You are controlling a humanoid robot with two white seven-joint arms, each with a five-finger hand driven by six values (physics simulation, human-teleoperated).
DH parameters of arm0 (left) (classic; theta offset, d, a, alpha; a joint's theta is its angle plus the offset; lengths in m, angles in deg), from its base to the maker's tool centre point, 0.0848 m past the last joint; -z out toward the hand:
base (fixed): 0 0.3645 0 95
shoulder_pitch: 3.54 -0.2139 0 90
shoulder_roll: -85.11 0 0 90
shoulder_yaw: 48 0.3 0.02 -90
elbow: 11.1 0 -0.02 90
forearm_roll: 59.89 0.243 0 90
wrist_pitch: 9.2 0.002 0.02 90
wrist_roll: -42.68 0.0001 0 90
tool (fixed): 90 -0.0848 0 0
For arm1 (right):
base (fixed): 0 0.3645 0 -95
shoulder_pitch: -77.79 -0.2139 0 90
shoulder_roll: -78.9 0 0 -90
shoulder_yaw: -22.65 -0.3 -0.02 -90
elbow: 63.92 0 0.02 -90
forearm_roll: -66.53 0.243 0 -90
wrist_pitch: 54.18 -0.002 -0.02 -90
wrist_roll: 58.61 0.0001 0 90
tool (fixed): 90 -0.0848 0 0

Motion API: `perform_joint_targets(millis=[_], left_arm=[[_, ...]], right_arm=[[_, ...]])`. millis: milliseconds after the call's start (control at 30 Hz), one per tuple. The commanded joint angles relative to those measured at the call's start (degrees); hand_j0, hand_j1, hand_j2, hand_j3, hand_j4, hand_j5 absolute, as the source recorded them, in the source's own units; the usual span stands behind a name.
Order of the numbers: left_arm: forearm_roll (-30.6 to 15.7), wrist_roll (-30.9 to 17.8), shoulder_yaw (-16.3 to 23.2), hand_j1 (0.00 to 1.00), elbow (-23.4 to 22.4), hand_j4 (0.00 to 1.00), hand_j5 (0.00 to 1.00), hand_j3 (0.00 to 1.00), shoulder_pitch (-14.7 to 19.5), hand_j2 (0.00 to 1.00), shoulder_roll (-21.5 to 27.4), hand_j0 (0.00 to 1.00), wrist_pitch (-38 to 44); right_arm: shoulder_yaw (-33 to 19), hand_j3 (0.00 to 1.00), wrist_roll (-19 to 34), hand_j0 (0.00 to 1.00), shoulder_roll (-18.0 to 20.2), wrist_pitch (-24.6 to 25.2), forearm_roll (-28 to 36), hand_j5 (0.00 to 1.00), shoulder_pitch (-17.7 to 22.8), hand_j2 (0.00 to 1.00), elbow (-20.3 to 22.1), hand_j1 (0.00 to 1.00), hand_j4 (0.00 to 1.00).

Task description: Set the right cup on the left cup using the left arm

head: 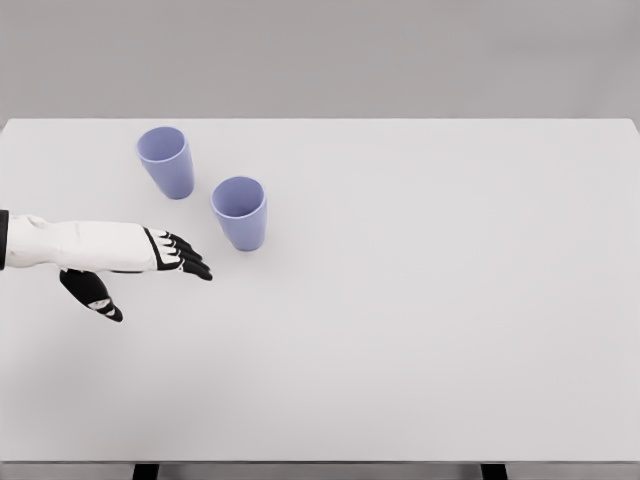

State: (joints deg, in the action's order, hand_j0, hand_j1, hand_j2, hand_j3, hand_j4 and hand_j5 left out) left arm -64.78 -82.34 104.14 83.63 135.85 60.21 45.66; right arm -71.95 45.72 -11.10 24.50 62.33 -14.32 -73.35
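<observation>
A white counter (420, 320) fills the view. The left arm (75, 245) reaches in from the left edge above it. Its hand (150, 262) hangs short of the cups, fingers (190, 262) extended and loose, thumb spread below, gripping nothing. The right cup (239, 212) stands upright just beyond the fingertips; the left cup (166, 161) stands near it, farther back and left.
</observation>
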Motion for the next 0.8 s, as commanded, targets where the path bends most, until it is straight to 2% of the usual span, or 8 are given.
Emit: perform_joint_targets(millis=[0,67,167,300,500,567,633,767], left_arm=[[-0.30,0.02,-0.01,1.00,0.01,1.00,1.00,1.00,0.00,1.00,0.03,1.00,0.14],[-0.47,0.02,-0.10,1.00,-1.13,1.00,1.00,1.00,0.61,1.00,-0.40,1.00,0.14],[-1.00,0.02,-0.10,1.00,-10.89,1.00,1.00,1.00,7.38,1.00,-6.38,1.00,0.14],[-2.06,0.02,-0.10,1.00,-11.77,1.00,1.00,1.00,11.16,1.00,-6.73,1.00,0.14],[-0.65,0.02,-0.10,1.00,-20.55,1.00,1.00,1.00,12.39,1.00,-14.29,1.00,0.14],[-0.12,0.02,-0.01,1.00,-22.05,1.00,1.00,1.00,12.39,1.00,-16.14,1.00,0.14],[-0.12,0.02,0.17,1.00,-23.19,1.00,1.00,1.00,14.59,1.00,-17.63,1.00,0.14],[0.58,0.02,1.49,1.00,-26.09,1.00,1.00,1.00,14.50,1.00,-21.32,1.00,0.14]], right_arm=[[0.03,1.00,0.17,1.00,0.00,-0.01,-0.02,1.00,0.00,1.00,-0.06,1.00,1.00],[-0.14,1.00,-0.01,1.00,0.00,-0.01,-0.02,1.00,0.18,1.00,0.03,1.00,1.00],[-0.06,1.00,-0.01,1.00,0.00,-0.01,-0.02,1.00,0.18,1.00,0.03,1.00,1.00],[-0.06,1.00,-0.01,1.00,0.00,-0.01,-0.02,1.00,0.18,1.00,0.03,1.00,1.00],[-0.06,1.00,0.08,1.00,0.00,-0.01,-0.02,1.00,0.18,1.00,0.03,1.00,1.00],[-0.06,1.00,0.08,1.00,0.00,-0.01,-0.02,1.00,0.18,1.00,0.03,1.00,1.00],[-0.06,1.00,0.08,1.00,0.00,-0.01,-0.02,1.00,0.18,1.00,0.03,1.00,1.00],[0.03,1.00,0.08,1.00,0.00,-0.01,-0.02,1.00,0.26,1.00,0.03,1.00,1.00]])
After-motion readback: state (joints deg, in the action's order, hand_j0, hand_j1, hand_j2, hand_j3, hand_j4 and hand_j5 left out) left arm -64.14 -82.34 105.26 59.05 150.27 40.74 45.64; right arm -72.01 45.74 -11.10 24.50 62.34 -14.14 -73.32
